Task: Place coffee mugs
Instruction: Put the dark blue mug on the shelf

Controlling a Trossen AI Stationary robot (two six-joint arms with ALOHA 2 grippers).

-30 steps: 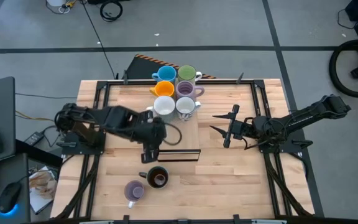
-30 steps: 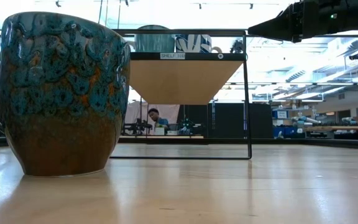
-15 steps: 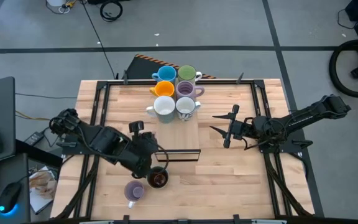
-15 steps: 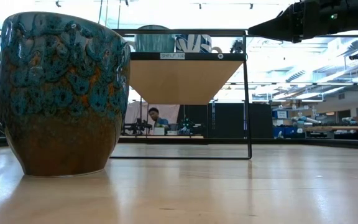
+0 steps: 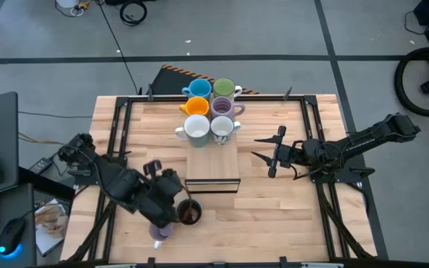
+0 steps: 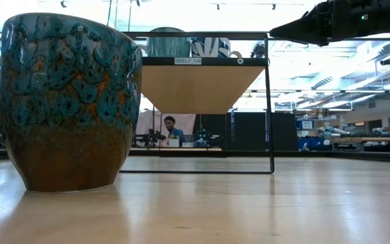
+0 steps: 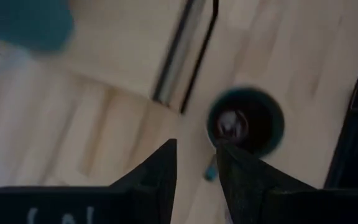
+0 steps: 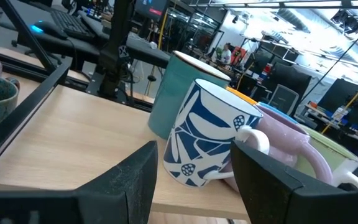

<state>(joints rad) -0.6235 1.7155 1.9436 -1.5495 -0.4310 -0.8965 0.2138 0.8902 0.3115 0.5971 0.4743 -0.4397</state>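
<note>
The left claw (image 7: 194, 163) hangs over the near part of the desk (image 5: 274, 208) with its fingers parted and nothing between them, just beside the dark mug (image 5: 190, 213) and above the lilac mug (image 5: 159, 231). If it drops off-centre, a finger could strike a rim and tip or shove either mug. The right claw (image 5: 272, 155), open and empty, waits beside the six mugs (image 5: 210, 109) on the shelf (image 5: 213, 160), clear of trouble.
</note>
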